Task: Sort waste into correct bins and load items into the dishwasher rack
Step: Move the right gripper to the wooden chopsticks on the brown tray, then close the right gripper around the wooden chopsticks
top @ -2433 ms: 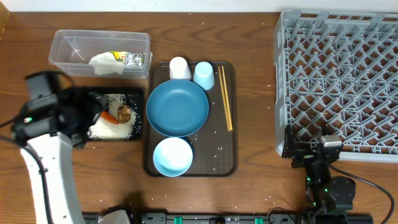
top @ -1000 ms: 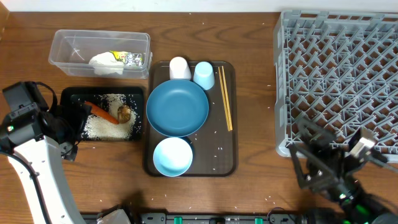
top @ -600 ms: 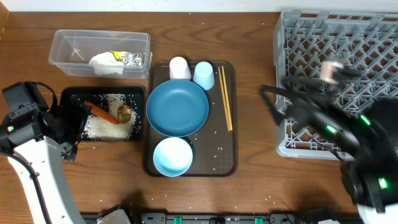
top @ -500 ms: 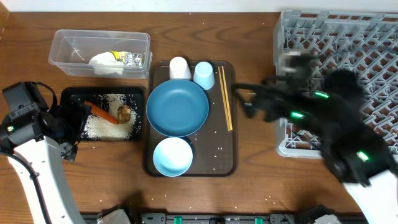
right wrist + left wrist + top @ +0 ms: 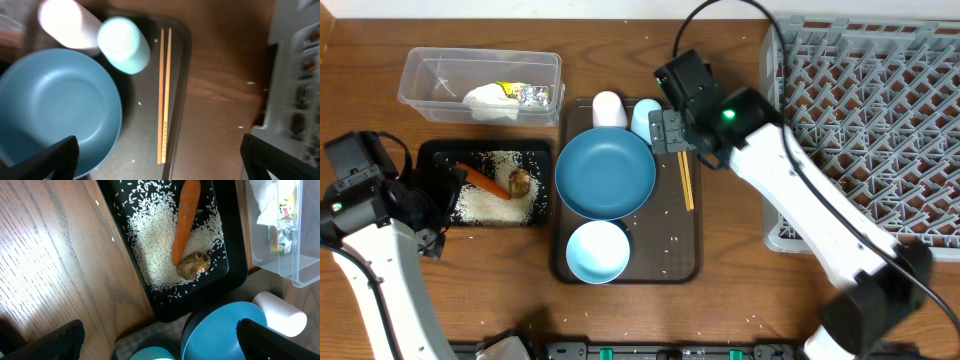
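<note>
The clear tub (image 5: 430, 75) holds the crumpled tissue (image 5: 488, 99) and foil wrapper (image 5: 532, 95). The black tray (image 5: 536, 152) holds the carrot (image 5: 487, 181), rice (image 5: 495, 203) and brown lump (image 5: 520, 181); the left wrist view shows carrot (image 5: 185, 220), lump (image 5: 193, 265) and rice (image 5: 152, 235). My left gripper (image 5: 448, 192) is open and empty at the tray's left end. The white cup (image 5: 608, 108), light blue cup (image 5: 644, 120), dark blue plate (image 5: 605, 172), light blue bowl (image 5: 597, 251) and chopsticks (image 5: 686, 190) sit on the brown serving tray. My right gripper (image 5: 672, 132) is open above the chopsticks (image 5: 164, 95).
The brown serving tray (image 5: 665, 250) lies mid-table. The grey dishwasher rack (image 5: 880, 120) fills the right side; its edge shows in the right wrist view (image 5: 300, 75). Loose rice grains dot the serving tray and the wood. My right arm reaches across the table from the front right.
My right arm has swung from the front right by the rack over to the serving tray above the chopsticks. My left gripper drew back from the black tray, then stayed still.
</note>
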You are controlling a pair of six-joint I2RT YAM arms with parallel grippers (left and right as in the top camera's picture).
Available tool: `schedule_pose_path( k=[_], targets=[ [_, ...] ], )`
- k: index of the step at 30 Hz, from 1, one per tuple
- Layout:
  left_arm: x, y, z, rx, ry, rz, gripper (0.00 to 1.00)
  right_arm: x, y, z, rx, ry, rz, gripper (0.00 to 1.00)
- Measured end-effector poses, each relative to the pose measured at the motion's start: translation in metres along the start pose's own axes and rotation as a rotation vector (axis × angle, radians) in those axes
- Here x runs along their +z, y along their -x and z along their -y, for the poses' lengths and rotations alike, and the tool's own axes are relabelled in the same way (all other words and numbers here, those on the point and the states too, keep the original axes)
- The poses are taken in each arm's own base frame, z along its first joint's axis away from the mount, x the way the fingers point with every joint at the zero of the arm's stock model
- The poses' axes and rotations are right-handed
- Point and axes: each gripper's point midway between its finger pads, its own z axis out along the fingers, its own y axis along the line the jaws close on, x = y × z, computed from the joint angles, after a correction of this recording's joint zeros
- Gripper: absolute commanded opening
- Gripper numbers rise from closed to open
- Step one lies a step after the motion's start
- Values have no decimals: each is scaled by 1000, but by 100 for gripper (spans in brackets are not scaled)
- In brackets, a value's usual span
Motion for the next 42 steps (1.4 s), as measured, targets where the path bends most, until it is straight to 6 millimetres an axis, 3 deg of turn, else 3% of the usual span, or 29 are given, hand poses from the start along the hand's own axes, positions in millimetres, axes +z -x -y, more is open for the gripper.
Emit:
schedule_pose_path(
  k=[8,10,18,22,25,30,36,42],
  targets=[
    [0,0,0,0,0,0,98,54,-10,-13,-100,11,-78,96],
    [0,0,0,0,1,0,98,69,-14,-14,-119,0,-105,88],
    [0,0,0,0,0,0,98,122,-36,3,-105,-45,-221,73],
    [0,0,0,0,1,0,98,131,-40,9,-97,-56,-242,68],
    [0,0,0,0,0,0,98,134,-40,7,-109,-46,-240,59],
    [0,0,0,0,0,0,98,146,-46,3,-115,-31,-261,54],
    [0,0,0,0,0,0,98,162,-54,1,-116,-27,-286,55],
    [0,0,0,0,0,0,98,163,-52,-1,-112,-18,-276,53]
  ],
)
